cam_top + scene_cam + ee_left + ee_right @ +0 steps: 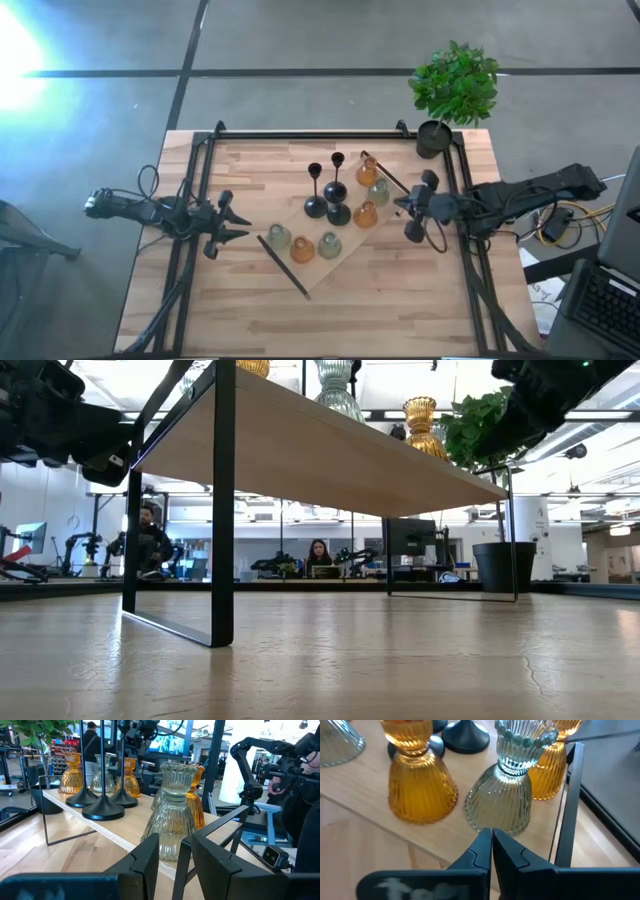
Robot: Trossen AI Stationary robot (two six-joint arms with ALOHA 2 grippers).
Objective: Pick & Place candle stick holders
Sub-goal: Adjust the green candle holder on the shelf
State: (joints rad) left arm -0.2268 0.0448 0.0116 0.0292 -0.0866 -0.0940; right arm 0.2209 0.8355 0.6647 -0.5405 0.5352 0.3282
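Note:
A raised wooden shelf (pixel 300 270) on a black wire frame stands slantwise mid-table. On it stand three black stemmed holders (pixel 338 212) and several squat glass ones, amber (pixel 365 214) and pale green (pixel 279 237). My left gripper (pixel 240 226) is open and empty near the shelf's left end. In its wrist view a pale green holder (pixel 172 815) shows beyond its fingertips (pixel 175 855). My right gripper (pixel 400 205) is shut and empty at the shelf's right end, just short of a pale green holder (pixel 505 795) that stands between two amber ones (pixel 420 790).
A black pot with a green plant (pixel 455 85) stands at the table's far right corner. Black frame rails (pixel 300 134) run along the table's far, left and right sides. Bare wood (pixel 380 300) lies on the near side of the shelf. People sit in the room beyond (pixel 320 555).

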